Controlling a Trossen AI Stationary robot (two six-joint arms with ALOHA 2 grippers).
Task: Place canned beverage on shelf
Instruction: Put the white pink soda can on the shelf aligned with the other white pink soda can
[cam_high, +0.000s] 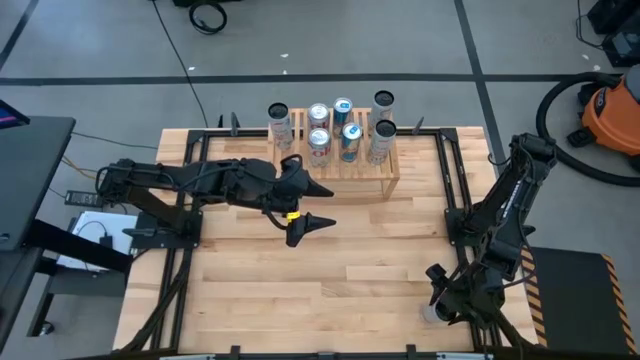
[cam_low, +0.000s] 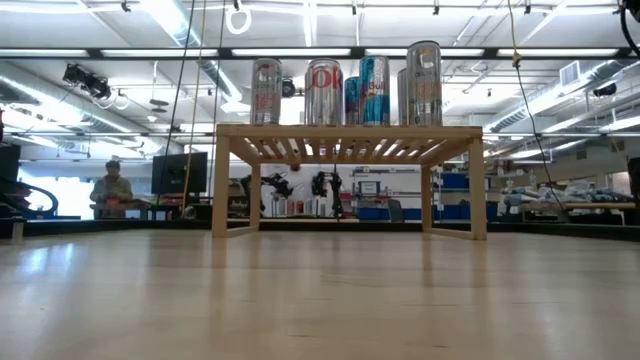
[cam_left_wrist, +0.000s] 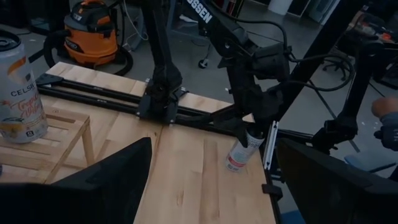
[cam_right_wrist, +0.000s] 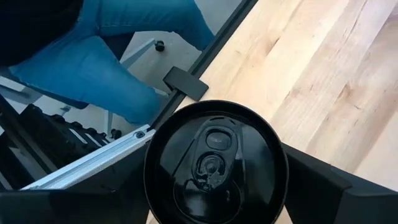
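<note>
At the table's near right corner, right gripper (cam_high: 437, 303) around an upright can (cam_left_wrist: 239, 154), grip unclear.

Grey floor (cam_high: 400, 40); orange vacuum (cam_high: 612, 112); ceiling strip lights (cam_low: 300, 52).

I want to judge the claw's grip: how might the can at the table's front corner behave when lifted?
The can is smooth, round metal, so probably slippery between the right claw fingers. It is tall and slim, likely to tip if nudged high. Its tab looks unopened, so possibly full and fairly heavy.
</note>
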